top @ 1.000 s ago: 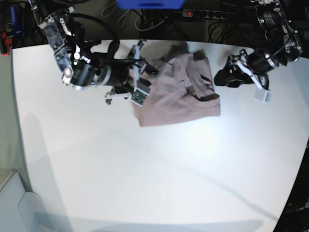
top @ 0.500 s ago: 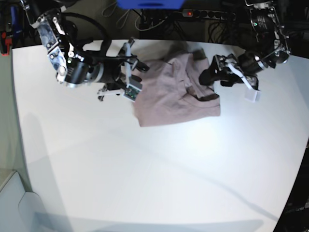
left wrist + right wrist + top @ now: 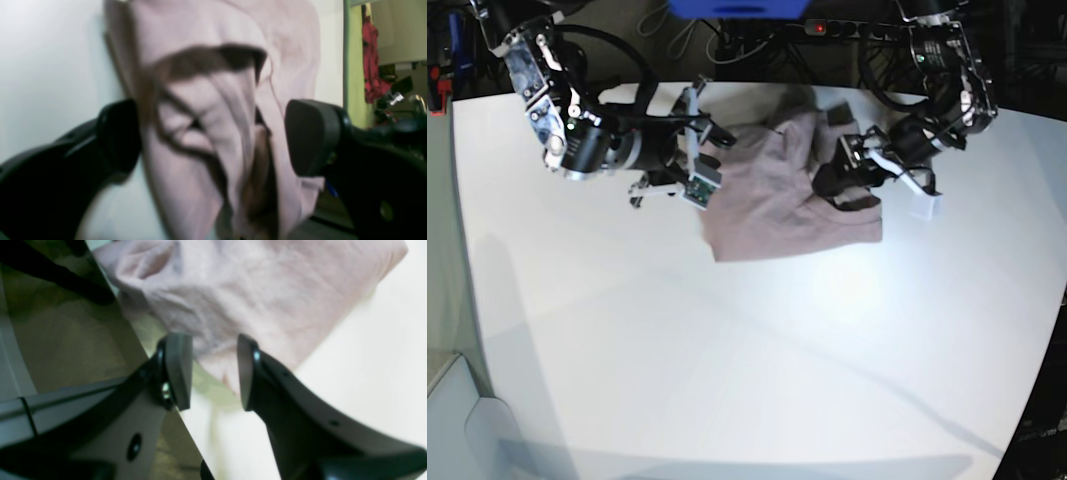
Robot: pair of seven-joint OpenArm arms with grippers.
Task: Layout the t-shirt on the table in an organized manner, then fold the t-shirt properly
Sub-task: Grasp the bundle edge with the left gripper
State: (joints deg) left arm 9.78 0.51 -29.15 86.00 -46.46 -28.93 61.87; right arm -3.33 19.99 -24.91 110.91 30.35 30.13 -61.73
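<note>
Left claw (image 3: 213,140): black, with two broad padded fingers (image 3: 312,136) spread wide; bunched cloth lies between them, one finger at each flank of it, not pressed together on the fabric.
Left claw in the base view (image 3: 832,180): it sits over the shirt's edge nearest its own arm, by the dark neckline fold.
Right claw (image 3: 213,370): two dark fingers (image 3: 178,368) parted by a narrow gap, with nothing pinched; the shirt's edge shows just beyond the tips.
Right claw in the base view (image 3: 707,165): it is at the opposite edge of the shirt, and whether it touches the cloth cannot be told.
T-shirt: the soft, wrinkled, dusty mauve short-sleeved cotton t-shirt (image 3: 792,195) lies crumpled in a rough folded heap, with layers overlapping and a dark collar opening facing the left claw.
T-shirt in the wrist views: pale pink folds with a dark band (image 3: 206,100); creased fabric with one corner out on the surface (image 3: 267,290).
Bench: the large, smooth, matte white bench (image 3: 757,350) carries the shirt near its far edge, between the two arms.
Beyond the bench: a black power strip with a red switch (image 3: 847,28) and tangled cables.
</note>
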